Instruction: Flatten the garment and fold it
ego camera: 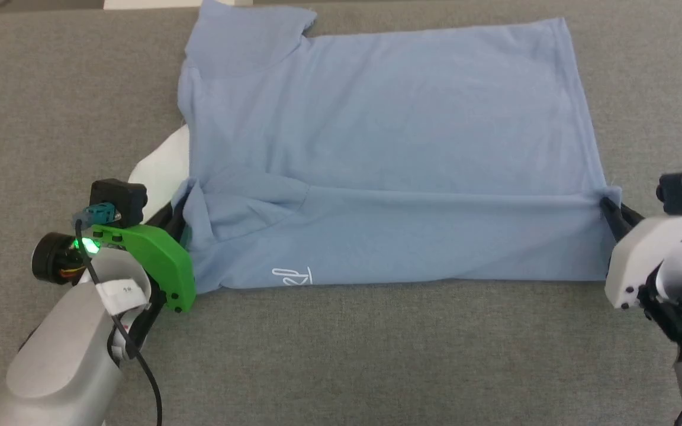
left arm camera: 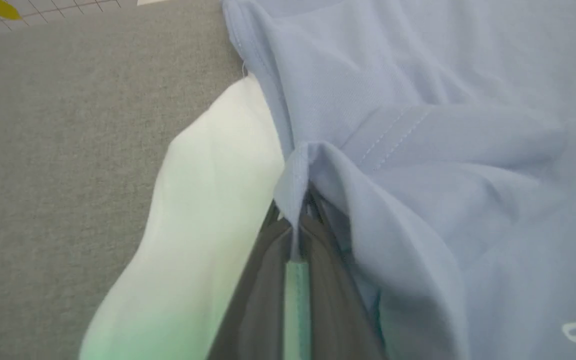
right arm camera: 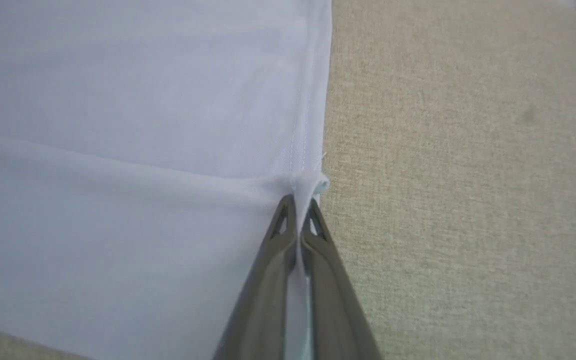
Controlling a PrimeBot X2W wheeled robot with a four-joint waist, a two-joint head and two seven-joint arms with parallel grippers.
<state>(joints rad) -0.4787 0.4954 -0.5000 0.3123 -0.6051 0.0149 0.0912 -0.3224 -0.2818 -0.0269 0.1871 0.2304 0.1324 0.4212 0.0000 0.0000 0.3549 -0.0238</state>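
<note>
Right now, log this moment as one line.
phase: folding | garment: flat, ridge across near part | left gripper: jaws shut on garment | right gripper: jaws shut on garment

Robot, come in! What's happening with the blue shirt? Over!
Both shut on shirt: left pincer at its left edge, right pincer at its right. Shirt spread flat, crease between pincers, bunched at left. White cloth poking out beside left pincer.

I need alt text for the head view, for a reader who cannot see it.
A light blue shirt lies spread on a grey surface; the left gripper and the right gripper each pinch the cloth at one end of a crease across its near part.
</note>
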